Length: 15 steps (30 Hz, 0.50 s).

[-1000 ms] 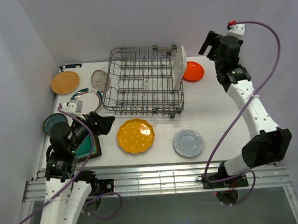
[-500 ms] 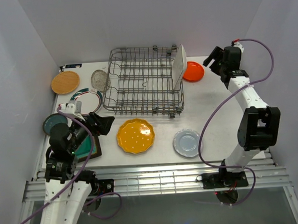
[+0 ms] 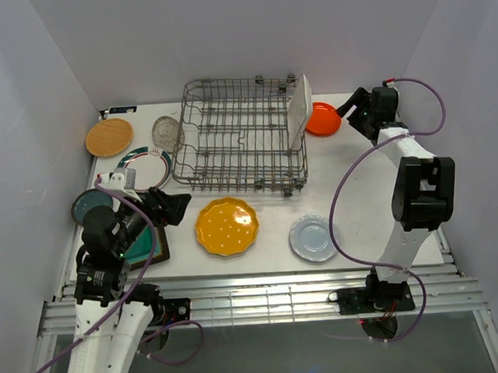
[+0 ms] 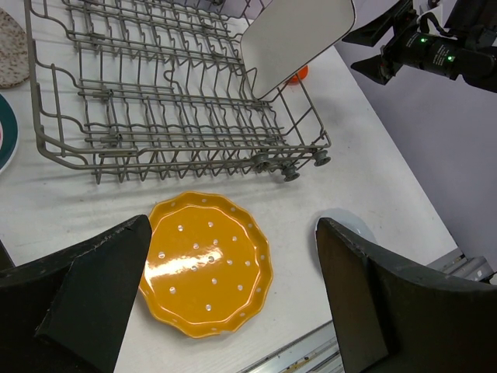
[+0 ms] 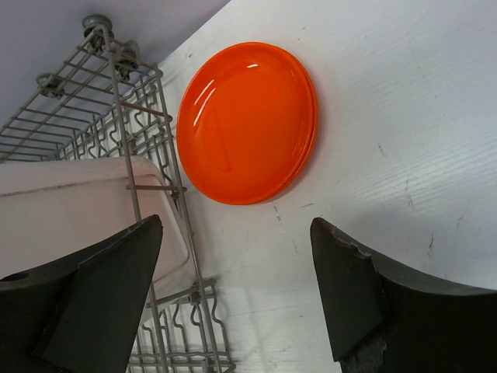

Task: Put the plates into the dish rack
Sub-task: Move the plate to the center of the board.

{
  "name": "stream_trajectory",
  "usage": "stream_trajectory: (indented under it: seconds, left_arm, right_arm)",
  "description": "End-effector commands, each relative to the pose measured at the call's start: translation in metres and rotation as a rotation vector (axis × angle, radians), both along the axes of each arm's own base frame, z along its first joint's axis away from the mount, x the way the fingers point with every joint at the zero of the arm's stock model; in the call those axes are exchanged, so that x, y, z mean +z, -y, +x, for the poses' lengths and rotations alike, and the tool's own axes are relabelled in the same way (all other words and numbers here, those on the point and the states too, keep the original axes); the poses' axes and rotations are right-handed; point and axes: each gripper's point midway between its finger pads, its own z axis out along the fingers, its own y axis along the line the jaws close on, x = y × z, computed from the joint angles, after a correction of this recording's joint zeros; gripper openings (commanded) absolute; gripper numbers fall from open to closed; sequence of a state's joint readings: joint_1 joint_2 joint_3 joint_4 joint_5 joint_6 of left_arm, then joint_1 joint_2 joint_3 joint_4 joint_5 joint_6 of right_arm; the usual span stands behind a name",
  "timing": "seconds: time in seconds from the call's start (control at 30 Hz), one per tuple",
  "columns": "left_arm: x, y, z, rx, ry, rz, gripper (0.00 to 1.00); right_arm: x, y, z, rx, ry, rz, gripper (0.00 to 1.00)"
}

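White plate [image 3: 299, 110] stands in dish rack [image 3: 236, 185]; other plates [image 3: 226, 226] lie outside.

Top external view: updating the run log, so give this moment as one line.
right jaws: open, aimed at orange-red plate | left jaws: open, empty | dish rack: white rectangular plate standing inside
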State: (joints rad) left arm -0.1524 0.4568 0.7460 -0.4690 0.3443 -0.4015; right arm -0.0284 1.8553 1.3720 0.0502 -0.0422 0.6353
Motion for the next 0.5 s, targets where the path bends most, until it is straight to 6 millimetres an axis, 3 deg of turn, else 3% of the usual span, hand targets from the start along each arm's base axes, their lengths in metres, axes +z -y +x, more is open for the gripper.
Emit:
stream_trajectory:
  seconds: [0.0, 0.23, 0.47]
  left_arm:
    - [0.003, 0.001, -0.001, -0.01, 0.017, -0.003, 0.98]
    - [0.005, 0.002, -0.004, -0.019, 0.029, -0.004, 0.98]
    - [0.011, 0.003, -0.009, -0.027, 0.057, -0.006, 0.98]
  right_arm:
    - [0.004, -0.003, 0.01, 0.009, 0.062, 0.048, 0.82]
    - [-0.035, -0.013, 0.023, 0.039, 0.012, 0.103, 0.79]
    - [-0.051, -0.013, 0.038, 0.028, 0.002, 0.113, 0.78]
